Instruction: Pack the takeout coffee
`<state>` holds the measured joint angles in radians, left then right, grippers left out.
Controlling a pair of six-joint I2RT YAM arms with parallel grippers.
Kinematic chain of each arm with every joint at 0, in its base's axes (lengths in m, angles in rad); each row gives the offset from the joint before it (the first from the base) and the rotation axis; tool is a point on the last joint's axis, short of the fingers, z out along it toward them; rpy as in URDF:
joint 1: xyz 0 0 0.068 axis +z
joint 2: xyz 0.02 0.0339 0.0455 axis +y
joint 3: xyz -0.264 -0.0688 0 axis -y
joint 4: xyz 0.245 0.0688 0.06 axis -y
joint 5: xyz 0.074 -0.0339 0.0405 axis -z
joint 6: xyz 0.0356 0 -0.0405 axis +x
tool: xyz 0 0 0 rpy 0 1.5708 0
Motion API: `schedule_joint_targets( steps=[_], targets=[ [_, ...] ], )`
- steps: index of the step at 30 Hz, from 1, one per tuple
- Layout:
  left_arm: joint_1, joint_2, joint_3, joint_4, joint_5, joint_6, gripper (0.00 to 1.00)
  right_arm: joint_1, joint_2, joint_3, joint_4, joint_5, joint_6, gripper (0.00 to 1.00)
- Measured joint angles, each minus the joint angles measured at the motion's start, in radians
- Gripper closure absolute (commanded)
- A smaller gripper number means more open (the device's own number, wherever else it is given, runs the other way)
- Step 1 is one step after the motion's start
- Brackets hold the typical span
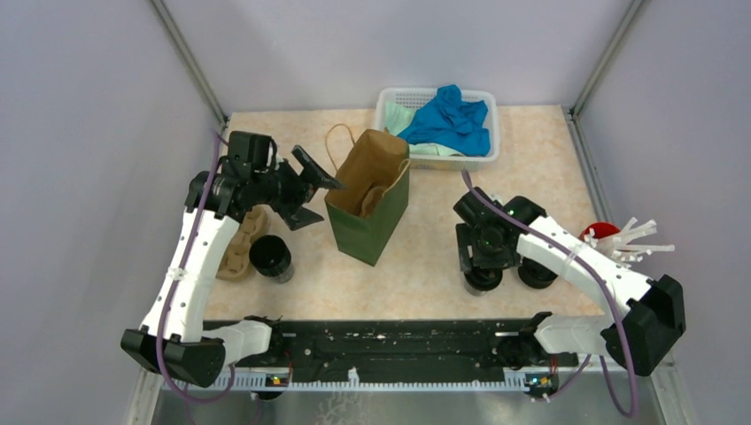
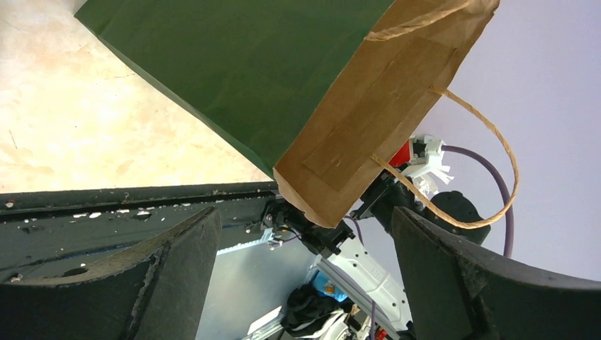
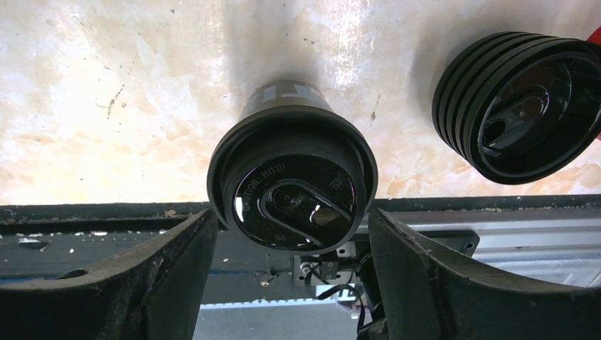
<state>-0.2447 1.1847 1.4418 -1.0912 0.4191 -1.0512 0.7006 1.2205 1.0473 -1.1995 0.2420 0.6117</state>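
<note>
Straddling a cup (image 3: 292, 185) on the table (image 3: 106, 85) with the right jaws apart and unclamped, likely lining up a grasp. Holding the left jaws apart too, facing the bag (image 2: 283, 78) just ahead of them, probably readying to steady its mouth.

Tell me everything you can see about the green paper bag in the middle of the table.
The paper bag is dark green outside and plain brown inside, with twisted tan cord handles at its mouth. It stands open, mouth up, mid-table, in front of the white basket. The open left gripper is beside its rim; contact cannot be told.
</note>
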Motion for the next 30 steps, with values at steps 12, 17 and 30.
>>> schedule_joint_targets(
  steps=[12, 17, 30],
  targets=[
    [0.0, 0.0, 0.0, 0.0, 0.011, 0.007, 0.05, 0.0, 0.0, -0.053, 0.016, 0.014, 0.018, 0.26],
    [0.001, 0.0, 0.0, 0.0, 0.012, 0.007, 0.04, 0.0, -0.002, -0.059, 0.026, 0.022, 0.018, 0.26],
    [0.002, 0.0, 0.0, -0.004, 0.01, 0.018, 0.04, 0.002, -0.005, -0.073, 0.06, 0.015, 0.018, 0.23]
  ],
)
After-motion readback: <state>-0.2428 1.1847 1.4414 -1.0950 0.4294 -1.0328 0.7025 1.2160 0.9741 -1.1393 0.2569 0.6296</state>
